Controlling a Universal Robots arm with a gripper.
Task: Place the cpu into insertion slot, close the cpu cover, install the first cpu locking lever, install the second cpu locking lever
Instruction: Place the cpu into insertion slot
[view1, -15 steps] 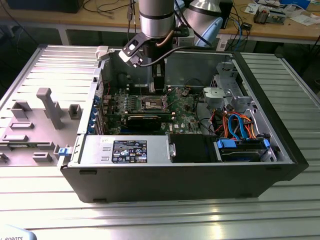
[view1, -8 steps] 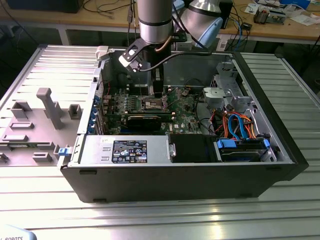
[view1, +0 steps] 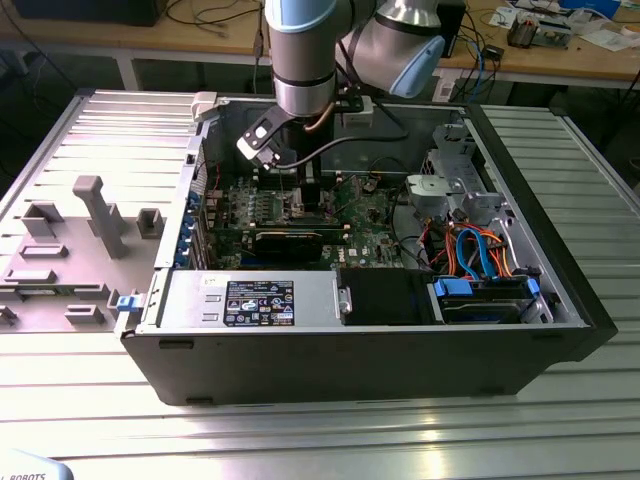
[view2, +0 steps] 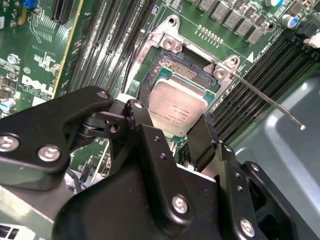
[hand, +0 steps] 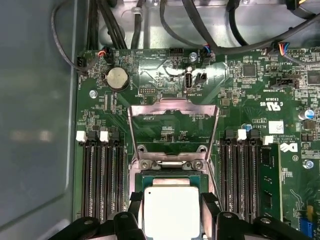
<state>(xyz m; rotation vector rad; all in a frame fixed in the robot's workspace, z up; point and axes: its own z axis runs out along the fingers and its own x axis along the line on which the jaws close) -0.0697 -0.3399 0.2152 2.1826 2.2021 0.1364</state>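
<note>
Grey slatted tabletop (view1: 300, 440) is seen carrying an open computer case (view1: 400, 360), into which the arm (view1: 305, 60) is reached down. In both wrist views the cpu (view2: 177, 107) is clasped between the fingers of the end effector (view2: 170, 125) directly over the insertion slot (view2: 182, 75). The cpu cover (hand: 150, 105) is seen raised beside the slot.

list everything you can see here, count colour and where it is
computer case: 1, black, open on the table
table: 1, silver, under the case
circuit board: 1, green, inside the case
socket: 1, dark, on the board
cover: 1, silvery, open, at the socket's edge
chip: 1, silver-grey, over the socket
coin battery: 1, silver, on the board
tray: 1, grey, exterior view's left of the case
gripper: 1, black, shut on the chip
</note>
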